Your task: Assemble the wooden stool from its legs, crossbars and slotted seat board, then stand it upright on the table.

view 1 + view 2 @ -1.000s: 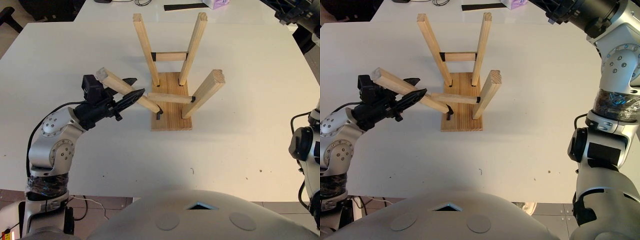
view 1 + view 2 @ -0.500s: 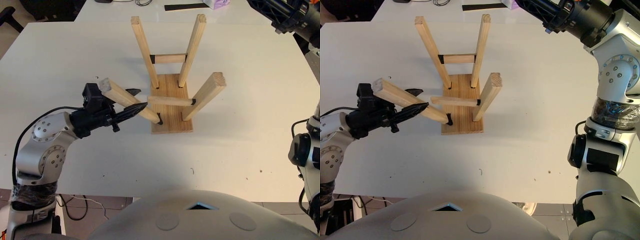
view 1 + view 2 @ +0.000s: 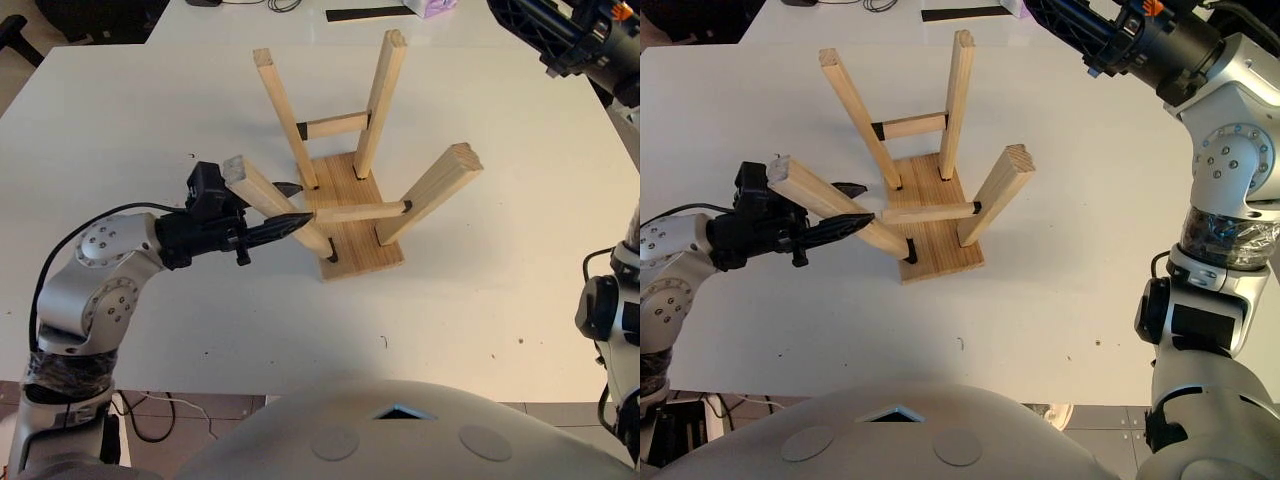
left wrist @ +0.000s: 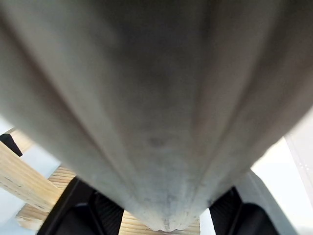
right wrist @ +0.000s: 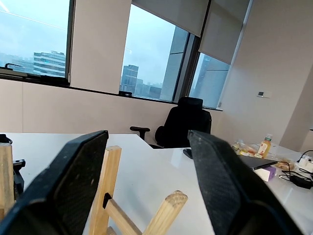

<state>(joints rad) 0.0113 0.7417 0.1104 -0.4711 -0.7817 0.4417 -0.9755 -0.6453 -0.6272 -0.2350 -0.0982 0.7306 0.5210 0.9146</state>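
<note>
The wooden stool stands upside down on the white table (image 3: 120, 120), its slotted seat board (image 3: 368, 255) flat and turned at an angle. Four legs point up, the far pair tied by a crossbar (image 3: 335, 125) and the near crossbar (image 3: 355, 212) free at its left end. My left gripper (image 3: 292, 204) is shut on the near-left leg (image 3: 250, 180), which leans outward toward my left arm; that leg (image 4: 156, 122) fills the left wrist view. My right gripper (image 5: 146, 134) hangs open, high above the table's far right corner, with nothing between its fingers (image 5: 63, 186).
The near-right leg (image 3: 435, 190) leans out to the right. A second table behind holds a black strip (image 3: 365, 14) and a purple item (image 3: 435, 7). Bare tabletop lies all around the stool.
My left gripper has pushed right with the leg in its grip, and the whole stool has slid and turned on the table. My right arm has come in at the top right.
</note>
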